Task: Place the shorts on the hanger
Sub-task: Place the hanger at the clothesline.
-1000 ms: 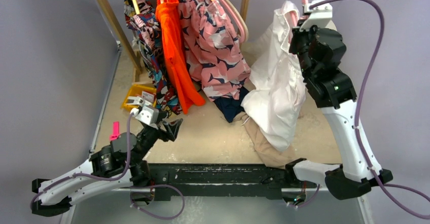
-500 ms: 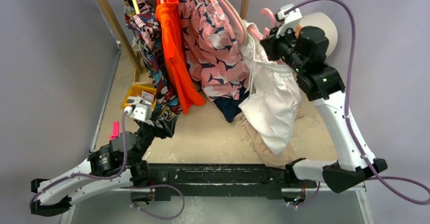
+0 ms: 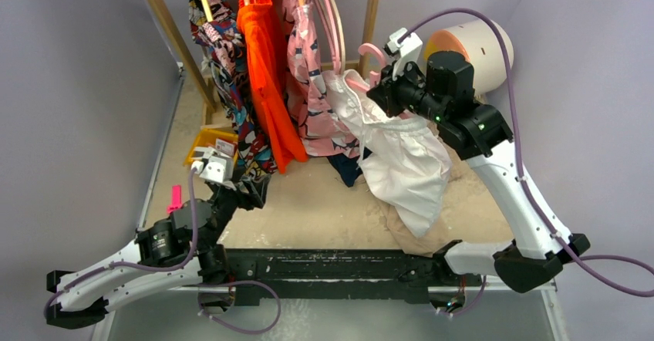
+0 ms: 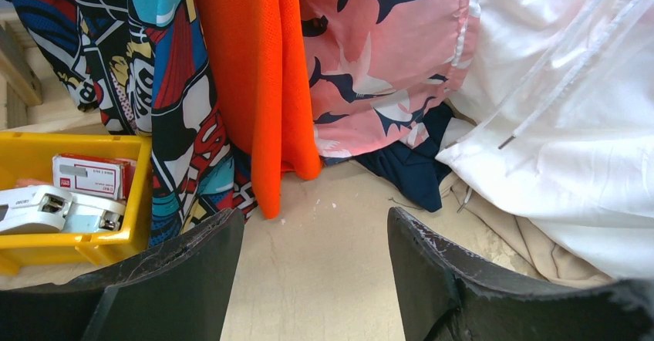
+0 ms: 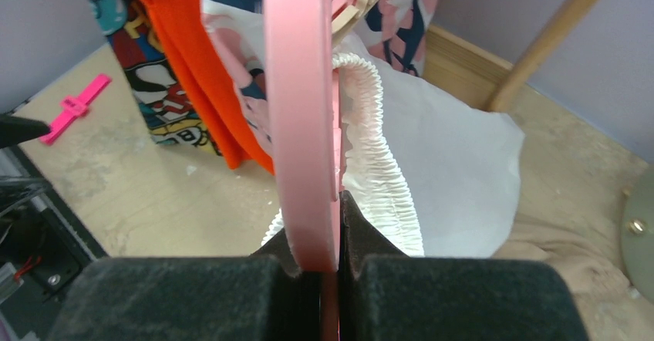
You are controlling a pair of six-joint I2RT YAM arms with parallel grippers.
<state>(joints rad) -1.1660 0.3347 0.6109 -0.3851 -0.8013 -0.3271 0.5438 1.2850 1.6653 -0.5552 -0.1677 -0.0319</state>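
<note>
Sandy, speckled tabletop (image 3: 308, 202) carries a slanted wooden rack (image 3: 374, 5) hung with a glossy comic-print garment (image 4: 162, 86), an orange mesh garment (image 3: 262, 79) and a pink garment with navy-and-white sharks (image 4: 385, 55). White thin-fabric shorts (image 3: 401, 156) hang beside the pink one. Their gathered elastic waistband presses against the smooth pink plastic hanger (image 5: 301, 109), and their lower end lies over a crumpled tan garment (image 3: 412, 237). The right gripper (image 5: 330, 275) is clamped tight on that hanger's flat arm. The left gripper (image 4: 312, 256) gapes wide, holding nothing, near a yellow plastic bin (image 4: 69, 244) with a red-and-white box (image 4: 89, 175), its print too small to read.
</note>
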